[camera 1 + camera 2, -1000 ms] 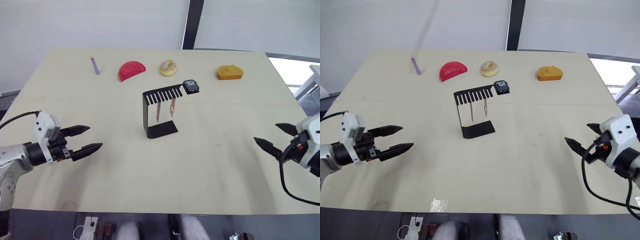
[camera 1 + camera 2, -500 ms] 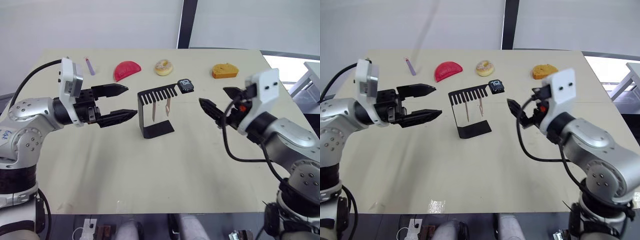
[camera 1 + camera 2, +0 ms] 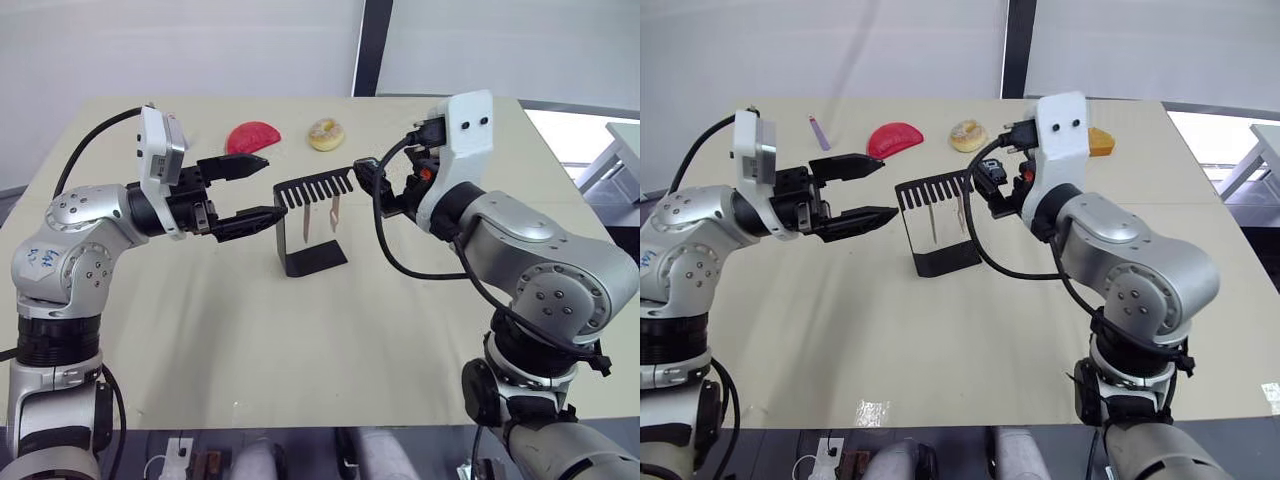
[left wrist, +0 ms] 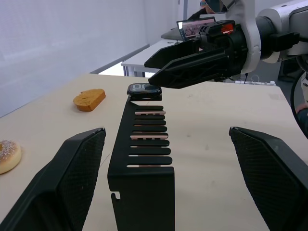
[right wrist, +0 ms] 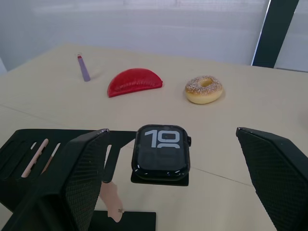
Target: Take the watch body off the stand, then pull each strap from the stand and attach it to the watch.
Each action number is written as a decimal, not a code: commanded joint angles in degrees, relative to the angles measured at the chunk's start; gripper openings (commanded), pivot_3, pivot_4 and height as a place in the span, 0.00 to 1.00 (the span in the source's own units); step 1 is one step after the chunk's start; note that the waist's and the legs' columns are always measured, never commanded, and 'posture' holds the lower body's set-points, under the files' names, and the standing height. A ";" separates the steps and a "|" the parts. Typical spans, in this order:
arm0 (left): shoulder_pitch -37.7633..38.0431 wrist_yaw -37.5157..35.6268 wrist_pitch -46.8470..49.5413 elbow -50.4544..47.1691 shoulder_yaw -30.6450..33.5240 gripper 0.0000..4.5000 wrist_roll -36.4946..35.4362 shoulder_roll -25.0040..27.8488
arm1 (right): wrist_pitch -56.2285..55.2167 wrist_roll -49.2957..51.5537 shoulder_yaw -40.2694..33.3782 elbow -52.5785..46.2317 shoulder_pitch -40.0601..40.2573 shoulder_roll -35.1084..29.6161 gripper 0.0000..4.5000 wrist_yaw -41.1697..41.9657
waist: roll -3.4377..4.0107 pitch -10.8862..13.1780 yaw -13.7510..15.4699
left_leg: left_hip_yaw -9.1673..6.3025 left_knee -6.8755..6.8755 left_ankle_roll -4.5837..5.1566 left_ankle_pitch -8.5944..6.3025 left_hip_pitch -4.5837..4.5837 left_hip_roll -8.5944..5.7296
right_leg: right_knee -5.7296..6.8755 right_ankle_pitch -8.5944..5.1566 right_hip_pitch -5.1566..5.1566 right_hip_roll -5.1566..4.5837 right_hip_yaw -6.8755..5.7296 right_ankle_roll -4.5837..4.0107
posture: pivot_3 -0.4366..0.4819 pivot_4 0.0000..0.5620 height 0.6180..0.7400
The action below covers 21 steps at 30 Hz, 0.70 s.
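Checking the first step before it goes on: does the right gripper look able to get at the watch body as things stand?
Probably yes. The right gripper is open with the watch body centred between its fingers, on the end of the stand. Nothing lies between them; the left gripper is at the stand's other side.

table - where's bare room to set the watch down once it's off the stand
The near half of the table, in front of the stand, is bare. The far edge is crowded: purple stick, red slice, donut, bread. Both open grippers, left and right, flank the stand.

1 watch body (image 5: 161, 153), 1 stand (image 3: 305, 215), 2 straps (image 3: 335, 211).
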 commanded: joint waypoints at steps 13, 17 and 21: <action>0.43 -0.27 -0.81 -1.97 1.33 1.00 0.49 0.95 | 0.54 -4.97 1.08 -0.71 -1.68 4.68 0.88 0.59 | 0.00 0.00 -0.08 | -0.01 -0.03 0.00 0.00 -0.02 0.00 | -0.02 0.00 -0.02 -0.01 0.00 0.00 | 0.48 0.27 0.98; 0.32 -0.14 -0.67 -2.09 1.32 1.00 0.46 0.90 | 0.56 -5.46 1.13 -0.49 -1.56 4.81 0.88 0.65 | 0.00 0.00 -0.26 | -0.01 -0.04 0.00 0.00 -0.02 0.00 | -0.02 0.00 -0.02 -0.01 0.00 0.00 | 0.48 0.27 0.98; 0.07 -0.13 -0.78 -1.87 1.15 1.00 0.57 0.76 | 0.01 -6.24 1.51 0.02 -1.37 4.83 0.88 0.82 | 0.00 0.00 -0.61 | -0.01 -0.05 0.00 0.00 -0.02 0.00 | -0.03 0.00 -0.02 -0.01 0.00 0.00 | 0.48 0.27 0.98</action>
